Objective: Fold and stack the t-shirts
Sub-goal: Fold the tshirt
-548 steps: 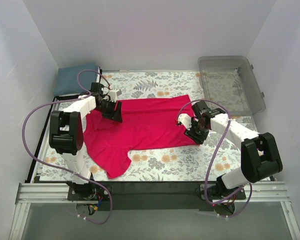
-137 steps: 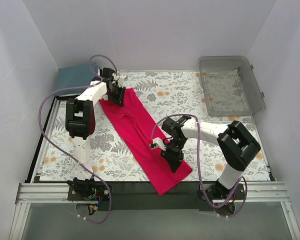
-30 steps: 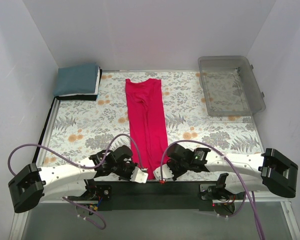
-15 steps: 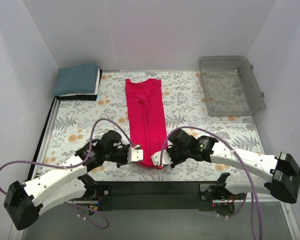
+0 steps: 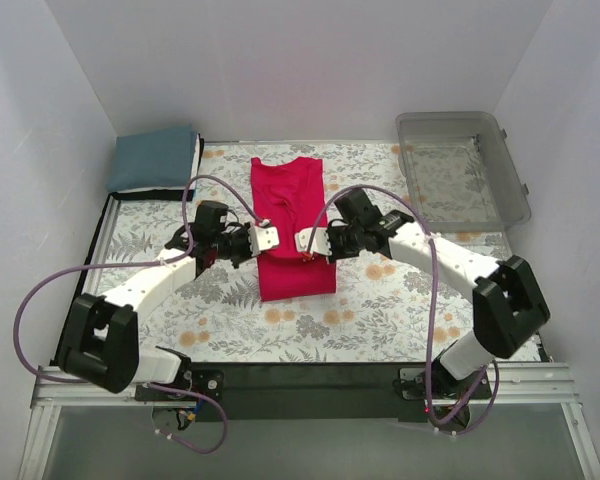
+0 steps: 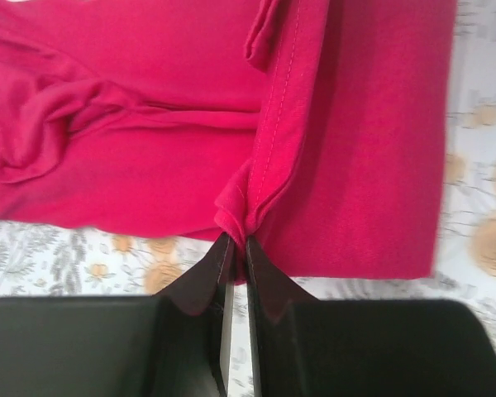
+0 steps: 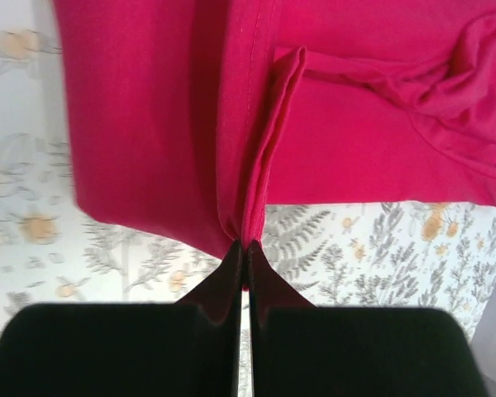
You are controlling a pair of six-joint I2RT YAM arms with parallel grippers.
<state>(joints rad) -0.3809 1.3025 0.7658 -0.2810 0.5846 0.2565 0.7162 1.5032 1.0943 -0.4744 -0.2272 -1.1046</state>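
Note:
The crimson-pink t-shirt [image 5: 292, 225] lies as a narrow strip in the middle of the floral table, its near end partway doubled over toward the far end. My left gripper [image 5: 263, 238] is shut on the folded hem at the strip's left edge; the left wrist view shows the cloth [image 6: 314, 149] pinched between the fingertips [image 6: 223, 252]. My right gripper [image 5: 307, 243] is shut on the hem at the right edge, and the right wrist view shows the shirt [image 7: 182, 107] gripped there. The teal-blue t-shirt [image 5: 157, 157] lies folded at the far left corner.
A clear plastic bin [image 5: 460, 168] stands at the far right of the table [image 5: 400, 310]. White walls close in the left, back and right sides. Purple cables loop from both arms over the table's near half.
Both grippers have carried the shirt's near end away from the front edge toward the far end, doubling the strip partway over.

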